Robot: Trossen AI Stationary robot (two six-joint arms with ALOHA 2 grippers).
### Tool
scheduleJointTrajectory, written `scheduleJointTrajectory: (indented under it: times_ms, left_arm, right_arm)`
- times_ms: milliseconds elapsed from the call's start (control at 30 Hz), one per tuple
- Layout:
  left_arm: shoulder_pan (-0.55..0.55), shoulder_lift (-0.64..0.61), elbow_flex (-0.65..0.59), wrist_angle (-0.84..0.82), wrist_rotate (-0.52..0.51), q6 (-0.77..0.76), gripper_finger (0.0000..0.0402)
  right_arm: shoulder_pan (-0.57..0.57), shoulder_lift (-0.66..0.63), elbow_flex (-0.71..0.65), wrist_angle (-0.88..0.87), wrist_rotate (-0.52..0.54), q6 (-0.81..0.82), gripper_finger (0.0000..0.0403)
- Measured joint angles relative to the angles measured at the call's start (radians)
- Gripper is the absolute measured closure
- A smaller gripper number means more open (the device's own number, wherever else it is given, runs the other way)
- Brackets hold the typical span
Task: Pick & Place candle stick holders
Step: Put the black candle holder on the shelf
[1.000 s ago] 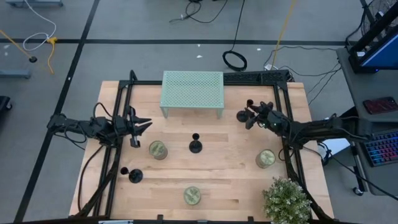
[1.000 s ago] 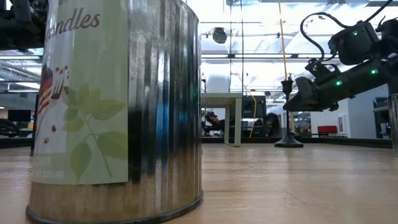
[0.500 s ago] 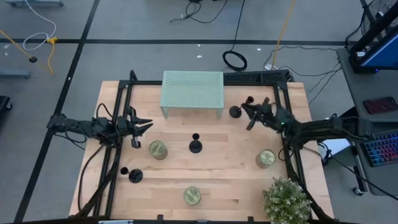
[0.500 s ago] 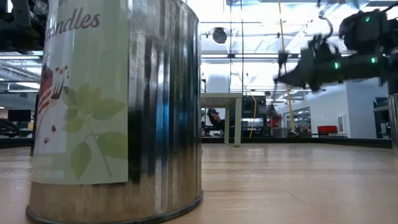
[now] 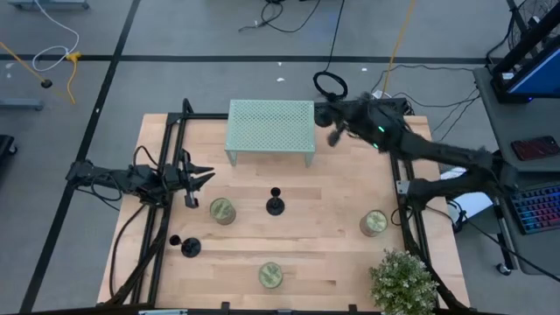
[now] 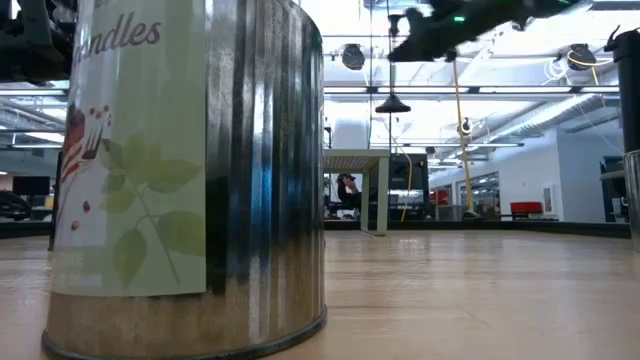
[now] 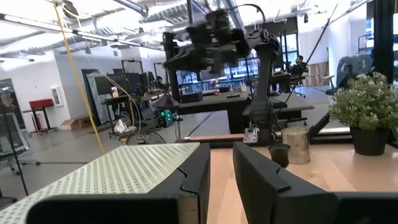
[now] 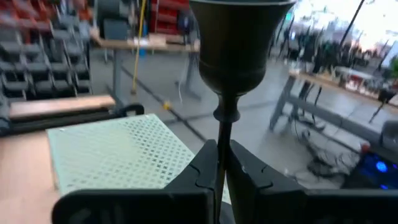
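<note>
My right gripper is raised high beside the right end of the green perforated stand and is shut on a black candle stick holder. The holder also shows in the low view, well above the table. A second holder stands on its disc base at the table's middle. A third holder stands near the left front. My left gripper waits open at the table's left, level, touching nothing. My right gripper pinches the holder's thin stem between its two fingers, just below the cup. The fingers lie across the stem. The holder is upright and lifted clear, with its disc base hanging below the fingers.
Three greenish-gold tins stand on the table: one by my left gripper, one at the front, one at the right. A potted plant stands at the front right corner. Black frame rails run along both sides.
My right gripper, shut on the holder, has lifted it off the table at the back right. It has carried it up and toward the far edge, to beside the green stand's right end. The holder has stayed upright.
</note>
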Motion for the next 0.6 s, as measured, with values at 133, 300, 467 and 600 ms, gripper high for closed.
scheduleJointTrajectory:
  times_ms: [133, 300, 467, 600]
  left_arm:
    - [0.0, 0.0, 0.0, 0.028, -0.006, 0.003, 0.0325]
    - [0.0, 0.0, 0.001, 0.028, -0.006, -0.017, 0.0325]
    - [0.0, 0.0, 0.001, 0.028, -0.006, -0.034, 0.0325]
    - [0.0, 0.0, 0.001, 0.027, -0.006, -0.038, 0.0325]
  right_arm:
    - [-0.063, 0.186, 0.159, -0.056, -0.091, 0.022, 0.0394]
    - [-0.142, 0.368, 0.213, 0.022, -0.236, 0.065, 0.0392]
    - [-0.217, 0.457, 0.216, 0.152, -0.327, 0.134, 0.0391]
    - [-0.236, 0.489, 0.216, 0.17, -0.363, 0.152, 0.039]
